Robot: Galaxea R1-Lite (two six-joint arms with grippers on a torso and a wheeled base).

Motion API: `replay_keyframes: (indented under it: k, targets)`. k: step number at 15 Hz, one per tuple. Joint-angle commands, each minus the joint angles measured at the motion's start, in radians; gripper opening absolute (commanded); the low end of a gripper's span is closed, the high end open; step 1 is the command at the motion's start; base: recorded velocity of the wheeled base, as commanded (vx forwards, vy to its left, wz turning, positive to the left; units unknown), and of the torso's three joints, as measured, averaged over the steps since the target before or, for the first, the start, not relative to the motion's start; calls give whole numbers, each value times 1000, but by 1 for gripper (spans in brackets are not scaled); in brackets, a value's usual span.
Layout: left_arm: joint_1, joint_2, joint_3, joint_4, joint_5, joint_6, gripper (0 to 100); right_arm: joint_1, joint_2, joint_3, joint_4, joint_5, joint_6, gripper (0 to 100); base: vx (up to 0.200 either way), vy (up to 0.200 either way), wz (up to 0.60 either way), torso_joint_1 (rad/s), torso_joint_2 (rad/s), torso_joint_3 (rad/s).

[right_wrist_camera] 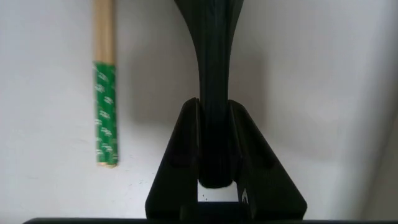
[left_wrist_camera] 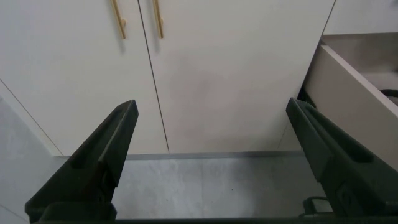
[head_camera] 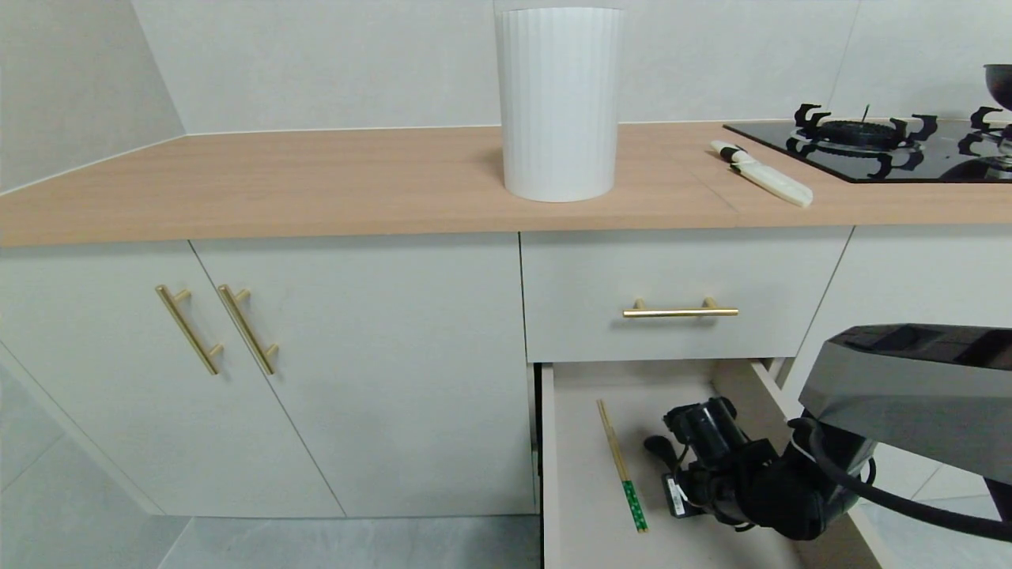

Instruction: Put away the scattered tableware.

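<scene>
The lower drawer [head_camera: 547, 466] stands pulled out, and a pair of wooden chopsticks [head_camera: 622, 466] with green ends lies on its floor. My right gripper [head_camera: 686, 462] is inside the drawer beside them, shut on the handle of a black spoon [head_camera: 658, 447]. In the right wrist view the spoon [right_wrist_camera: 211, 50] runs out from between the fingers of the gripper [right_wrist_camera: 214, 118], with the chopsticks [right_wrist_camera: 104, 93] lying parallel close by. A white-bladed knife [head_camera: 763, 174] lies on the wooden counter. My left gripper [left_wrist_camera: 211, 130] hangs open low before the cabinet doors [left_wrist_camera: 217, 74], holding nothing.
A tall white ribbed container [head_camera: 559, 103] stands mid-counter. A black gas hob [head_camera: 870, 146] sits at the far right. Above the open drawer is a shut drawer with a gold handle [head_camera: 680, 312]. Two cabinet doors with gold handles [head_camera: 217, 328] are on the left.
</scene>
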Motion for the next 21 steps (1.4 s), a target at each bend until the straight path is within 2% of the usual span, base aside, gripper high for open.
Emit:
replay_keyframes:
  k: [1, 7, 8, 16, 19, 21]
  targets:
    - [0, 2, 0, 0, 0, 0, 100, 0, 37, -4, 0, -3, -1, 0, 0, 0, 0, 0, 0, 0]
    - [0, 2, 0, 0, 0, 0, 100, 0, 39, -14, 0, -14, 1, 0, 0, 0, 0, 0, 0, 0]
    - [0, 2, 0, 0, 0, 0, 100, 0, 39, -14, 0, -15, 1, 100, 0, 0, 0, 0, 0, 0]
    - [0, 2, 0, 0, 0, 0, 100, 0, -9, -4, 2, -15, 13, 100, 0, 0, 0, 0, 0, 0]
    - [0, 2, 0, 0, 0, 0, 100, 5, -227, 55, 36, -15, 30, 100, 0, 0, 0, 0, 0, 0]
    - [0, 2, 0, 0, 0, 0, 100, 3, -399, 49, 175, -3, 30, 100, 0, 0, 0, 0, 0, 0]
